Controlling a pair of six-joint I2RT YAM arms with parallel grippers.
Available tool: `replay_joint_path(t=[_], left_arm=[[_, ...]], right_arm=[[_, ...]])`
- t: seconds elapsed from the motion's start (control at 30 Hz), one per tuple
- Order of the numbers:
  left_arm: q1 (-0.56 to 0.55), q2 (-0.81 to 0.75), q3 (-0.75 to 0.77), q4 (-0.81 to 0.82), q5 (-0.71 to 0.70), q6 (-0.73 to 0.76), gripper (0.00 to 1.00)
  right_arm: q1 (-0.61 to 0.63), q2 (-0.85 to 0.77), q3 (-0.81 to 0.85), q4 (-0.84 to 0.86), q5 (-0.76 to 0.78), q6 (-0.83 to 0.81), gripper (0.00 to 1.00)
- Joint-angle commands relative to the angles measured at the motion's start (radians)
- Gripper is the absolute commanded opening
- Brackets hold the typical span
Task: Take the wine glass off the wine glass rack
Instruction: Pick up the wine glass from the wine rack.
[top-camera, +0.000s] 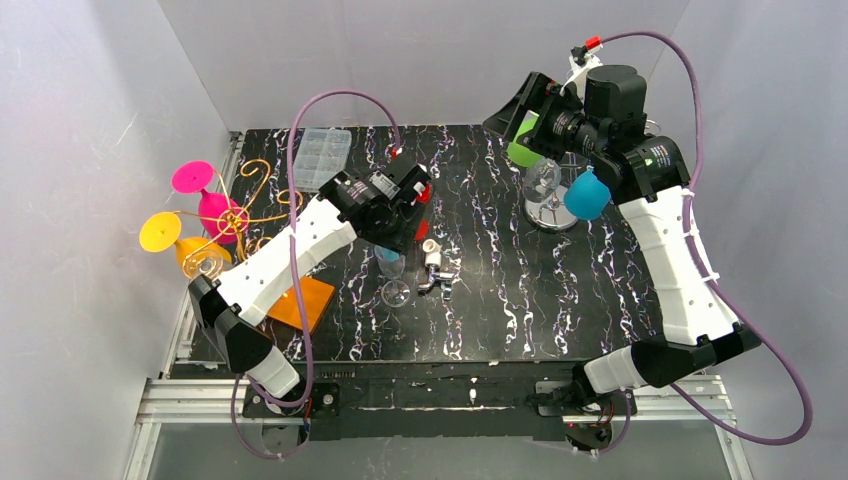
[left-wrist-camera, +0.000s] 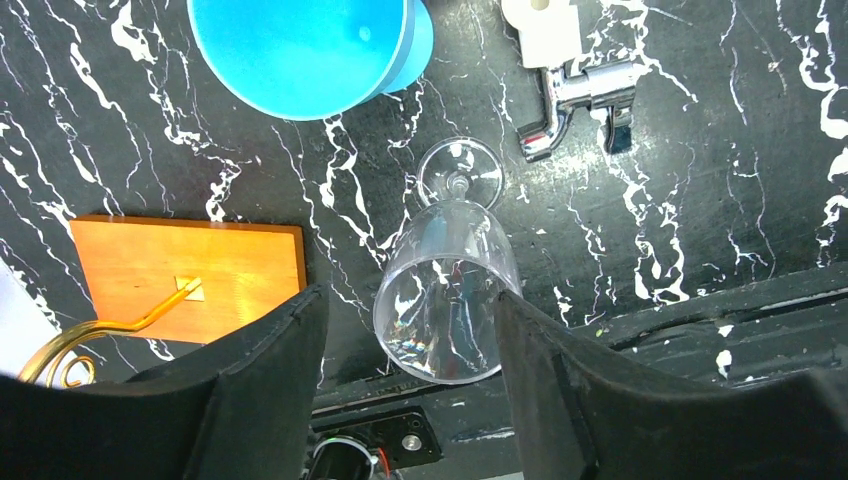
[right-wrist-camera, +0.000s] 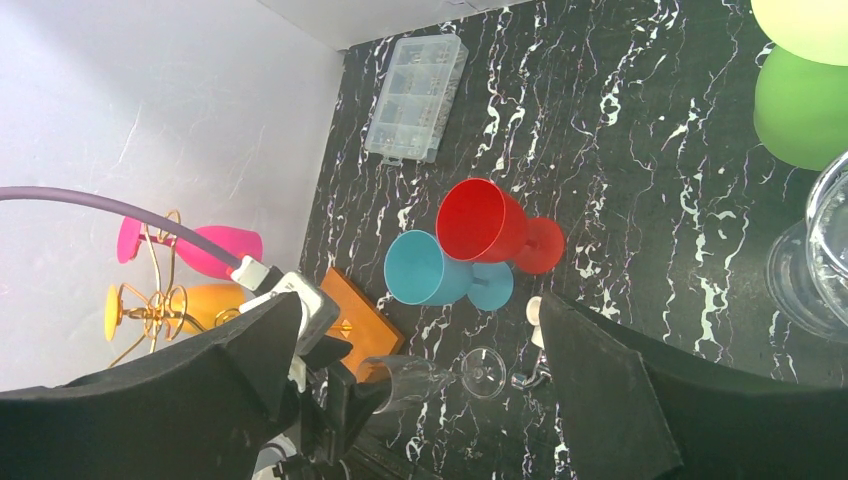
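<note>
At the far left, the wine glass rack (top-camera: 250, 200) is seen on its orange wooden base (top-camera: 312, 300), with a pink glass (top-camera: 205, 195) and a yellow glass (top-camera: 165, 232) hung on its gold wire. A clear wine glass (left-wrist-camera: 445, 290) is already off it and appears to stand on its foot on the table (top-camera: 500, 280), just right of that base. Its long axis is upright, rim toward the wrist and foot away. The bowl lies between the fingers (left-wrist-camera: 270, 380) of the left gripper (left-wrist-camera: 408, 300), which are parted and not clamped. A gap shows at one side, and the other pad is touching or just beside the glass. The left arm is stretched forward with its wrist pointed down over the bowl, so a retreat straight up along the stem is judged safest. Well apart at the far right, the right gripper (right-wrist-camera: 418, 300) is held high, spread wide around nothing.
</note>
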Motion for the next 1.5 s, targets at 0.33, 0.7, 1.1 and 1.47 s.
replay_joint_path(t=[0.33, 0.7, 1.1, 1.47], left_arm=[[0.003, -0.087, 0.183, -0.067, 0.079, 0.020, 0.76], [0.003, -0.134, 0.406, -0.108, 0.059, 0.000, 0.91], [0.025, -0.216, 0.617, -0.229, -0.303, 0.015, 0.98], [0.445, -0.235, 0.585, -0.269, -0.274, 0.052, 0.98]], right_arm=[[0.007, -0.023, 0.010, 0.041, -0.009, -0.008, 0.98], [0.056, 0.039, 0.079, -0.026, 0.017, -0.049, 0.98], [0.163, 0.097, 0.104, -0.056, 0.085, -0.092, 0.98], [0.227, 0.114, 0.046, -0.044, 0.045, -0.101, 0.98]])
